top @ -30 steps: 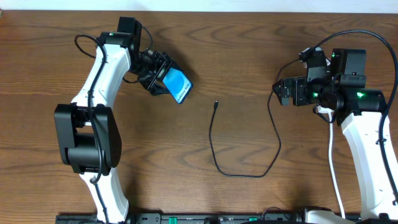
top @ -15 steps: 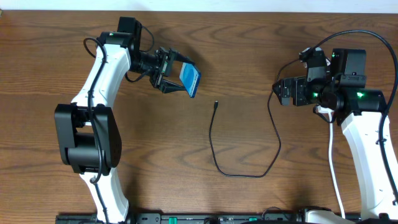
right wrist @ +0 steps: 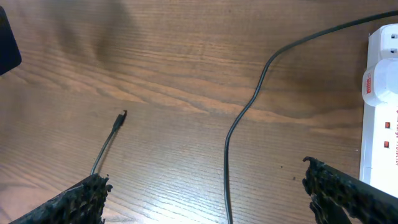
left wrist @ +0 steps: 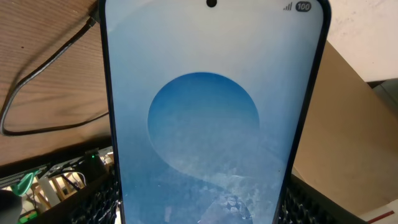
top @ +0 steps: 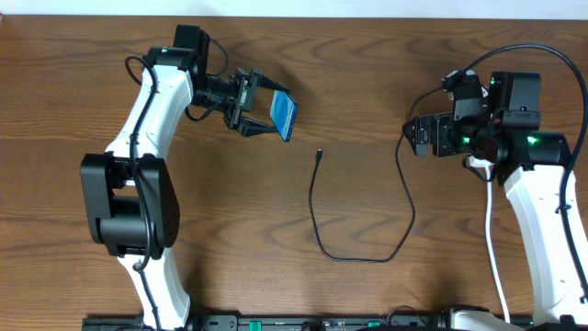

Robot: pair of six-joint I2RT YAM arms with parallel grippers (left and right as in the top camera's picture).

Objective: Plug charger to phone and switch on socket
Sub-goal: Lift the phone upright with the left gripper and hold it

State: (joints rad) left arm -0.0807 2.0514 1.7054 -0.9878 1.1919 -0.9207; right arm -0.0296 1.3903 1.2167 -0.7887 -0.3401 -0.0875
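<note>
Holding the slim blue-screen smartphone (top: pixel 285 114) up on its edge, your left tool (top: pixel 265 112) grips it near the middle of the table, likely so its port can meet the thin black charger cable (top: pixel 317 207) lying on the brown wooden table (top: pixel 367 55). Your right tool (right wrist: pixel 211 193) hangs wide apart, empty, by the white power strip (right wrist: pixel 382 93).

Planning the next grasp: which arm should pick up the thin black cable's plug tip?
Right. The right gripper is open, facing the thin black charger cable's plug tip on the wooden table; the left gripper holds the slim blue-screened phone.
</note>
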